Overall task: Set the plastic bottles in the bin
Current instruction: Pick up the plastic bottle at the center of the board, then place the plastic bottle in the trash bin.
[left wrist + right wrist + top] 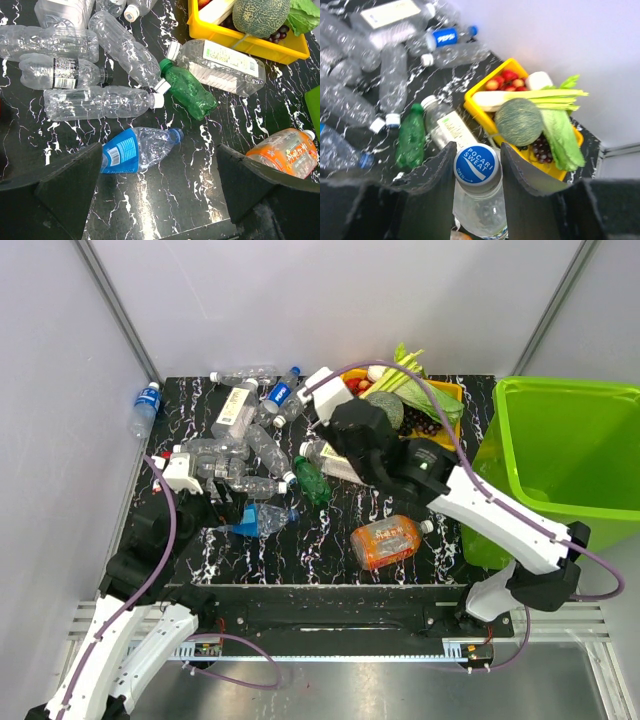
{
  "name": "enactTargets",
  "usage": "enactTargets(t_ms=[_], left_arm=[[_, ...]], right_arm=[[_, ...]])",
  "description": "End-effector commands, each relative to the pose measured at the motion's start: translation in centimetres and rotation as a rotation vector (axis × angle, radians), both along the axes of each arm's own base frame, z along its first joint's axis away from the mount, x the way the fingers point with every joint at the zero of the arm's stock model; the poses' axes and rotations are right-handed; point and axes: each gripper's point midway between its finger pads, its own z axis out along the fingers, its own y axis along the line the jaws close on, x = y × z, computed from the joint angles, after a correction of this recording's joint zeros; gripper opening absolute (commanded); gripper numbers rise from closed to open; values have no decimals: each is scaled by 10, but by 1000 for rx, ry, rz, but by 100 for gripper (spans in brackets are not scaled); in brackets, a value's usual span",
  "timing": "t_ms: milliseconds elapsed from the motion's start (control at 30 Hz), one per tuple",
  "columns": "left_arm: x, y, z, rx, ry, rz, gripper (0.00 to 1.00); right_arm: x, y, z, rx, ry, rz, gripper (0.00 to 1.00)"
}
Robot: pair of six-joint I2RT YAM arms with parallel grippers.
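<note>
Blue-capped bottle (479, 200) clamped in the jaws of the right gripper (477, 150), cap towards the wrist camera.

The other bottles (235, 440) lie on the black marbled worktop (320, 545), most of them heaped at its far left. A green bottle (312, 482) lies near the middle and an orange bottle (387, 540) lies alone towards the near right. The bin (565, 387) stands at the worktop's right edge, well apart from the heap and just right of the yellow tray (240, 45) of fruit and vegetables. The left gripper (159, 150) hovers at the near left with its jaws spread wide. A blue-labelled bottle (131, 152) lies below, between them and untouched.
</note>
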Motion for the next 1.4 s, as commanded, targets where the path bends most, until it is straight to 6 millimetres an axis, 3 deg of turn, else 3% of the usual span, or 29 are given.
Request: enactTargets(t_ms=[0,400,500,600,700,833,967,1367], left_arm=[[0,-5,11,-20,-49,-29,99],[-3,-3,13,-29,-63,-24,99],[-2,-3,12,-27,-56,-26,99],[-3,-3,12,-29,-60,-22,99],[-2,-5,11,-33,-57,-31,99],[-2,-7,9,-30,-43,-39,99],[-1,-7,9,-33,-44,-40,99],[0,-3,9,-27,-43,-16,99]], right_arm=[[6,-53,80,67,-149,-125,8],[13,-180,218,86,-433,-391,8],[20,-211,232,0,-465,-512,7],[29,-245,224,-101,-452,-629,7],[24,-274,216,-62,-435,-725,7],[25,-289,188,-94,-386,-761,9],[29,-312,145,-153,-307,-855,9],[14,-351,62,-53,-164,-930,14]])
